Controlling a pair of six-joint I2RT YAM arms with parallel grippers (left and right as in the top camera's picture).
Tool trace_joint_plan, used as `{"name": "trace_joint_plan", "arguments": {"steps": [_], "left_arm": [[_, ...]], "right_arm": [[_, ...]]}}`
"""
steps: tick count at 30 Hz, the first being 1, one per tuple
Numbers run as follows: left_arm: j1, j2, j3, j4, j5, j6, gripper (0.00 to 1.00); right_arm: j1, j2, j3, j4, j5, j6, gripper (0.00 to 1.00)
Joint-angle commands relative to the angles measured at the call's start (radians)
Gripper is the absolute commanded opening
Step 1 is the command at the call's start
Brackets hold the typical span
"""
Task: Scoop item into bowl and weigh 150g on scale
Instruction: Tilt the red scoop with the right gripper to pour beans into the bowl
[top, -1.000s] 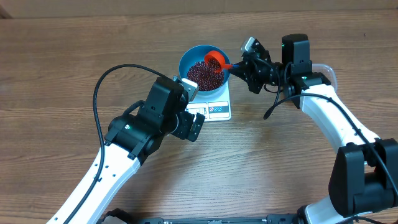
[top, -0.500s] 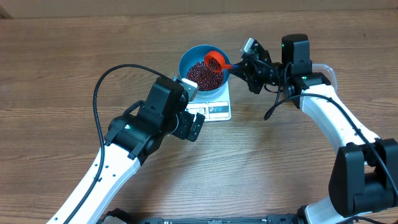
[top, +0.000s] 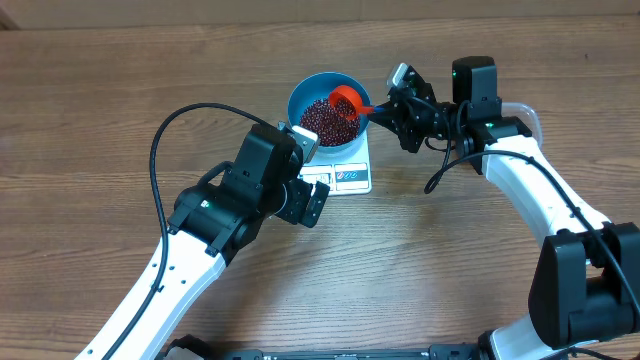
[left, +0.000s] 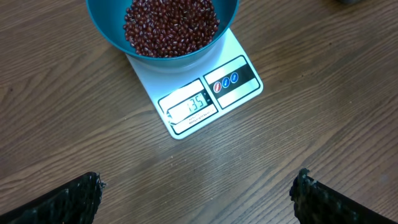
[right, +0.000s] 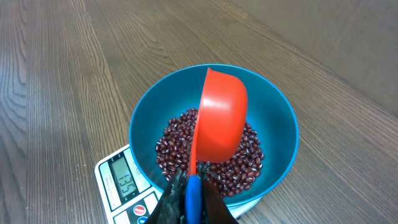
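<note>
The right gripper (right: 189, 200), clamped on the red scoop (right: 221, 118)'s handle, holds its cup tipped over the bowl (right: 283, 134) straight ahead; the left gripper (left: 196, 196) gapes empty off the scale (left: 239, 84)'s display edge.

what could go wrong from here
1. The scale reads 135, just under target, so one more full scoop would likely overshoot.
2. The scoop hangs tilted over the bowl; touching its rim or pressing the beans could skew the reading.
3. The bowl overhangs the scale, so a nudge could shift it.
</note>
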Motion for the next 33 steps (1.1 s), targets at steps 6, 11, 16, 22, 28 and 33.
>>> {"name": "trace_joint_plan", "arguments": {"steps": [6, 11, 16, 22, 28, 33], "left_arm": [[0.001, 0.006, -0.004, 0.000, 0.008, 0.015, 1.00], [0.001, 0.006, -0.004, 0.000, 0.008, 0.015, 0.99], [0.001, 0.006, -0.004, 0.000, 0.008, 0.015, 1.00], [0.001, 0.006, -0.004, 0.000, 0.008, 0.015, 0.99], [0.001, 0.006, -0.004, 0.000, 0.008, 0.015, 0.99], [0.001, 0.006, -0.004, 0.000, 0.008, 0.015, 0.99]], "right_arm": [[0.001, 0.004, 0.001, 0.067, 0.000, -0.008, 0.04], [0.003, 0.004, 0.001, 0.038, -0.001, 0.000, 0.04], [0.003, 0.004, 0.001, 0.043, -0.001, 0.000, 0.04], [0.003, 0.004, 0.001, 0.043, -0.001, 0.000, 0.04], [0.003, 0.004, 0.001, 0.041, -0.001, 0.000, 0.04], [0.003, 0.004, 0.001, 0.023, -0.001, 0.000, 0.04]]}}
